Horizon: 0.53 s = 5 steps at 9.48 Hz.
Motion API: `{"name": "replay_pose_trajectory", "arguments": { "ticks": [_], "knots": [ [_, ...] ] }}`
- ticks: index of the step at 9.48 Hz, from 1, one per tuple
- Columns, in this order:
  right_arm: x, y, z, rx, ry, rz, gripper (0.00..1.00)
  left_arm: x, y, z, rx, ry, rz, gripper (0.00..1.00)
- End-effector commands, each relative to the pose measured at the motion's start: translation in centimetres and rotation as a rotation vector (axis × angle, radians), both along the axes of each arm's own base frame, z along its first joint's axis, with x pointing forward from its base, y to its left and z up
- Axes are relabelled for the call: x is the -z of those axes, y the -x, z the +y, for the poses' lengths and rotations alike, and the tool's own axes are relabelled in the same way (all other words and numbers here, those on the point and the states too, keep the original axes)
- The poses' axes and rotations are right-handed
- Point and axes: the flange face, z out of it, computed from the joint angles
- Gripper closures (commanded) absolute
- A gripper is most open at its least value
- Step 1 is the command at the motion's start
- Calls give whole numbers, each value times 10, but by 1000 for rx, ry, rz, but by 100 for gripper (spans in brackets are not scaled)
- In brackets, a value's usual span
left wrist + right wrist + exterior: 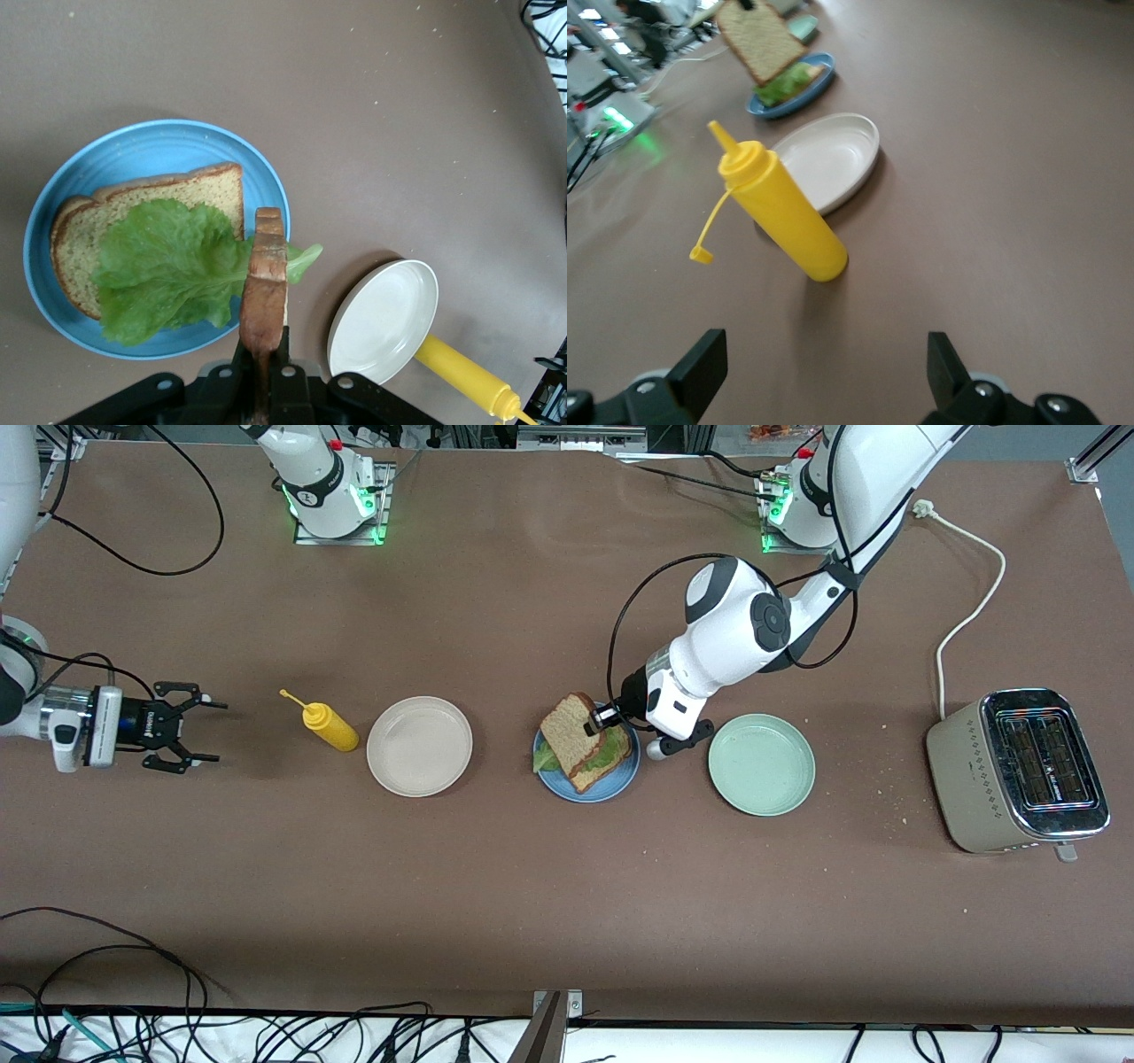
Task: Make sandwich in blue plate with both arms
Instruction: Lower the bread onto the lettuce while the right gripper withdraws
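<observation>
I am pinching the soft, crumbly top slice (571, 729) by its crust in the left gripper (595, 724) over the lettuce (168, 266) on the blue plate (625, 775), while the right gripper (197, 733) is moving wide-fingered near the mustard bottle (330, 726).

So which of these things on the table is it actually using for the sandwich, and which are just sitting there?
In use:
- blue plate
- bottom bread slice with lettuce on it
- top bread slice, held over the plate by the shut left gripper

Just lying about:
- yellow squeeze bottle, near the open right gripper
- beige plate
- pale green plate
- toaster
</observation>
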Motion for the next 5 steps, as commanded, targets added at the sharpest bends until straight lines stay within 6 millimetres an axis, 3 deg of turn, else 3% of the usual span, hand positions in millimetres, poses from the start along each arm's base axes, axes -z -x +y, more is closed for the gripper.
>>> {"name": "replay_pose_trajectory", "arguments": {
  "ticks": [1,3,5],
  "knots": [
    [-50,0,-4,180,210,228,0,12,5,-10,2,5,16,100],
    [-92,-4,2,278,388,336,0,20,7,-12,8,2,30,100],
    [-120,-3,3,392,513,443,0,30,-1,1,-9,-27,26,100]
  ]
}}
